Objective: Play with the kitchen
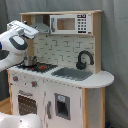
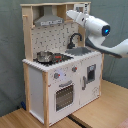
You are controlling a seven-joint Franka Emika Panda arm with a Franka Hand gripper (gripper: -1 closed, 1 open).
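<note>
Here, upper right in the second exterior view, the gripper (image 2: 70, 13) nears the kitchen (image 2: 60, 85) microwave cabinet (image 1: 71, 23); jaws' state perhaps indiscernible.

A staged test space is indicated: a grey curtain backdrop (image 1: 112, 45) is hung behind the kitchen (image 2: 60, 65), which is set on a wooden table (image 2: 100, 107) in both exterior views.
</note>
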